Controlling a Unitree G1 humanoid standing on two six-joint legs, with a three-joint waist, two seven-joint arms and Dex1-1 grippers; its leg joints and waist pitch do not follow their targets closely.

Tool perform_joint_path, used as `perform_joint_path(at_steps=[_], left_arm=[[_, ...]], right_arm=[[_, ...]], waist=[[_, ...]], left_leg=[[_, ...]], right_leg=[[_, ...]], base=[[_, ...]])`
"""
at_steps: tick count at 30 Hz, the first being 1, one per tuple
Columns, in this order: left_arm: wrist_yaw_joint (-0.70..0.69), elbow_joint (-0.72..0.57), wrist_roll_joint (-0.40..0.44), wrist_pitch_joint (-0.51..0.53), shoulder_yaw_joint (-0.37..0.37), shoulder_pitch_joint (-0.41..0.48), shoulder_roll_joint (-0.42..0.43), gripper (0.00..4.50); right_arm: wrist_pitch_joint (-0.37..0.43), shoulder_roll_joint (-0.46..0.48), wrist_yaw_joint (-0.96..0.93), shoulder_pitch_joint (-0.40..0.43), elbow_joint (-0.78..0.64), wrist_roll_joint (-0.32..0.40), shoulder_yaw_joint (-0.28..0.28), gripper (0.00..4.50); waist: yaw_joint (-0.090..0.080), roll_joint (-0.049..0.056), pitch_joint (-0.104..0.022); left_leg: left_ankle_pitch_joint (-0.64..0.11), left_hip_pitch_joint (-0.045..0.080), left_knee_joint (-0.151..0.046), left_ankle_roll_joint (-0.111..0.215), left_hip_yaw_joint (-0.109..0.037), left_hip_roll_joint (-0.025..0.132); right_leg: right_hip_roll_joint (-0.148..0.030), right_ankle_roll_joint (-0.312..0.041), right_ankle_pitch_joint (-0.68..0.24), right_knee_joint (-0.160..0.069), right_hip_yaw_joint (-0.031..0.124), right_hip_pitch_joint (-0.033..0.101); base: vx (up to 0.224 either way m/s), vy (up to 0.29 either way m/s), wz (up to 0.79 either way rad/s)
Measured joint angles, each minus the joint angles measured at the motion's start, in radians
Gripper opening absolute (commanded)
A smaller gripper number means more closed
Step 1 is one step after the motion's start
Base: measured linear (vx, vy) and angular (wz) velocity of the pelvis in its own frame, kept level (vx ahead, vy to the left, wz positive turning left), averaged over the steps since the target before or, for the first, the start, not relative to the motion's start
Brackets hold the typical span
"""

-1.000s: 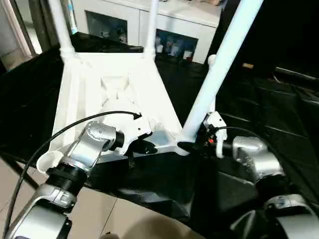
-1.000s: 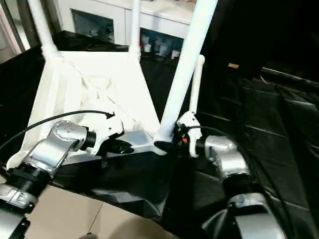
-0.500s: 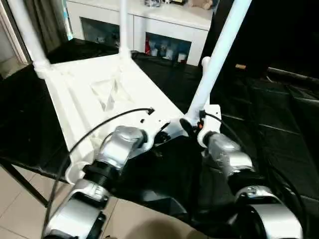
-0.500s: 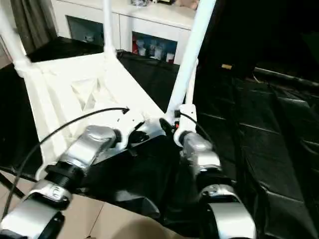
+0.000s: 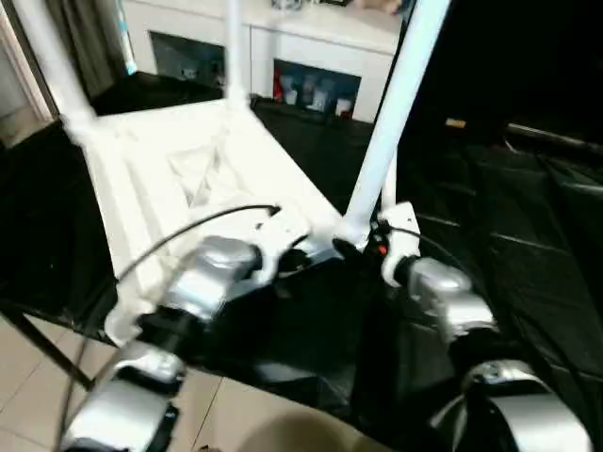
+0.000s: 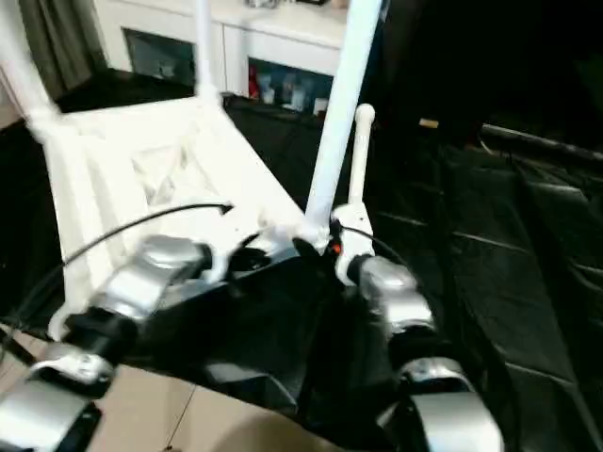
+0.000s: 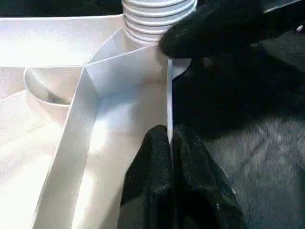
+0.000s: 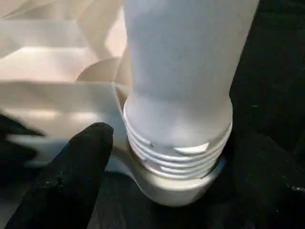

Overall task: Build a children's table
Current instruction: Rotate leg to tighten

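Note:
The white tabletop (image 5: 188, 179) lies underside up on the black-covered table. Two white legs (image 5: 52, 56) (image 5: 232, 47) stand in its far corner sockets. A third leg (image 5: 386, 122) rises from the near right corner, leaning slightly right. My right gripper (image 5: 353, 250) is shut on its threaded base (image 8: 176, 152), one finger (image 8: 76, 176) on each side just above the socket. My left gripper (image 7: 169, 131) is shut on the tabletop's thin rim right beside that corner. A fourth white leg (image 6: 361, 160) shows behind the held one. The near left socket (image 5: 118, 325) holds no leg.
A white glass-door cabinet (image 5: 311, 56) stands behind the table. Crumpled black cloth (image 5: 490, 207) covers the table to the right. Tiled floor (image 5: 28, 377) lies below the table's near edge, and a curtain (image 5: 89, 38) hangs at the far left.
The camera has shifted and tilted, so the whole scene sits differently. Both grippers keep their holds at the near right corner of the tabletop.

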Motion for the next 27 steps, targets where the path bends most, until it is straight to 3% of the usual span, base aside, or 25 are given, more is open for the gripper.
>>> perform_joint_path(at_steps=[4, 9, 14, 18, 22, 27], left_arm=[[-0.128, -0.046, -0.024, -0.044, -0.005, 0.031, 0.066, 0.0], [-0.276, -0.114, -0.058, -0.059, -0.024, 0.062, 0.109, 0.0], [-0.297, -0.126, -0.058, -0.059, -0.024, 0.072, 0.113, 0.0], [-0.309, -0.134, -0.058, -0.059, -0.024, 0.081, 0.118, 0.0], [-0.311, -0.135, -0.058, -0.059, -0.023, 0.082, 0.118, 0.0], [-0.276, -0.125, -0.05, -0.061, -0.018, 0.08, 0.11, 0.0]], right_arm=[[0.013, -0.063, 0.164, 0.027, -0.057, 0.017, 0.03, 3.88], [0.018, -0.105, 0.314, 0.054, -0.118, 0.049, 0.059, 3.88], [0.037, -0.134, 0.385, 0.069, -0.156, 0.051, 0.08, 3.73], [0.04, -0.137, 0.404, 0.082, -0.167, 0.052, 0.087, 3.34], [0.043, -0.136, 0.402, 0.082, -0.167, 0.055, 0.086, 2.92], [0.052, -0.106, 0.328, 0.083, -0.153, 0.055, 0.065, 2.82]], waist=[[0.001, 0.001, 0.001], [0.018, 0.005, 0.002], [0.02, 0.004, 0.002], [0.019, 0.004, 0.002], [0.019, 0.004, 0.002], [0.017, 0.004, 0.002]], left_leg=[[0.001, -0.004, 0.002, 0.002, 0.0, 0.0], [0.005, -0.011, 0.006, 0.008, 0.004, 0.001], [0.004, -0.012, 0.008, 0.009, 0.004, 0.001], [0.004, -0.012, 0.008, 0.008, 0.004, 0.001], [0.002, -0.012, 0.008, 0.006, 0.004, 0.001], [0.003, -0.011, 0.008, 0.006, 0.004, 0.001]], right_leg=[[0.0, -0.003, 0.002, 0.0, 0.0, -0.001], [-0.002, -0.003, -0.002, 0.001, 0.003, -0.004], [-0.002, -0.002, -0.002, 0.001, 0.003, -0.004], [-0.002, -0.002, -0.002, 0.002, 0.003, -0.004], [-0.002, -0.002, -0.002, 0.002, 0.003, -0.004], [-0.002, -0.002, -0.002, 0.003, 0.003, -0.003]], base=[[0.0, 0.0, 0.0], [0.0, 0.0, 0.0], [0.0, 0.0, 0.0], [0.0, 0.0, 0.0], [0.0, 0.0, 0.0], [0.0, 0.0, 0.0]])
